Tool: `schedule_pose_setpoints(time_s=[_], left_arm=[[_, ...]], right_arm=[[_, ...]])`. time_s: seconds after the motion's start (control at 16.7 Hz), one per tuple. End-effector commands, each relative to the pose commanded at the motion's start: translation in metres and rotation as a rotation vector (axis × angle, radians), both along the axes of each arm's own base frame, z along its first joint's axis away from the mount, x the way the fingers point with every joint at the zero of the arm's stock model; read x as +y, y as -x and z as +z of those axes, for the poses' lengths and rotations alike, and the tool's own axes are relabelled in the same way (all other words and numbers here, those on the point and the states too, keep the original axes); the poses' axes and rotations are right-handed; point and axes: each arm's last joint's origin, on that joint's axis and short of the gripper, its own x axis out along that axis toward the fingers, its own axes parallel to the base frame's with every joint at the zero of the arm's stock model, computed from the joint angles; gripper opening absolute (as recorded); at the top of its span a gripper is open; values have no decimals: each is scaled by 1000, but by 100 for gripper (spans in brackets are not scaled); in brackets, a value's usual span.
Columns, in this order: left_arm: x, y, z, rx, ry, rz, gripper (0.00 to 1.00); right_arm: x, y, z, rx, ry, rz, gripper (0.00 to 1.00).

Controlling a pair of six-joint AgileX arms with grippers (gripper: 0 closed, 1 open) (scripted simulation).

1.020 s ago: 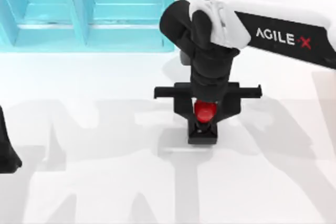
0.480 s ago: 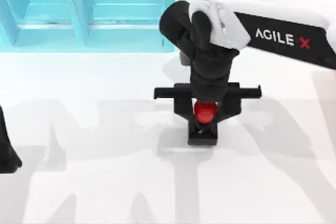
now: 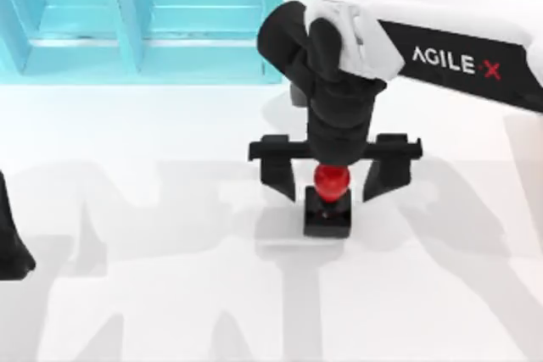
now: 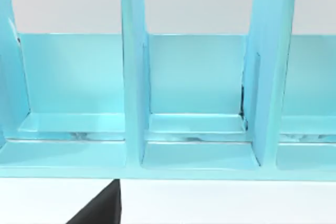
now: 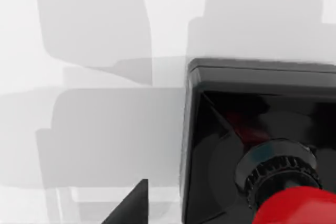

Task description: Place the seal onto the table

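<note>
The seal [image 3: 329, 201], a red round knob on a black square base, stands upright on the white table [image 3: 170, 294] near its middle. My right gripper [image 3: 333, 180] hangs straight over it, open, with one finger on each side of the seal and a clear gap to both. In the right wrist view the seal [image 5: 262, 150] shows close up, resting on the table [image 5: 94, 129], with a black fingertip [image 5: 131, 205] apart from it. My left arm [image 3: 10, 243] is parked at the table's left edge.
A light-blue shelf unit [image 3: 144, 14] with open compartments stands along the back left of the table; the left wrist view faces its compartments [image 4: 194, 103]. The right arm reaches in from the back right.
My right gripper's fingers have spread apart and let go of the seal, which stays standing on the table. The left arm has not moved.
</note>
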Motion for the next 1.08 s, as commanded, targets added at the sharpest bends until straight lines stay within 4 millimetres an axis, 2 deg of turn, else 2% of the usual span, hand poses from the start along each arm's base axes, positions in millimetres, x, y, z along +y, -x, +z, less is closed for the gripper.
schedule_pose_setpoints(time_s=[0.48,0.66,0.84,1.08], left_arm=[[0,0,0,0,0,0,100],[0,0,0,0,0,0,100],[0,0,0,0,0,0,100],[0,0,0,0,0,0,100]], right_arm=[[-1,-1,0,0,0,-2,100],[3,-4,10,12,9,-6,100],[9,-10,37,24,18,-6,100],[12,-12,100,2,-3,-3,100]])
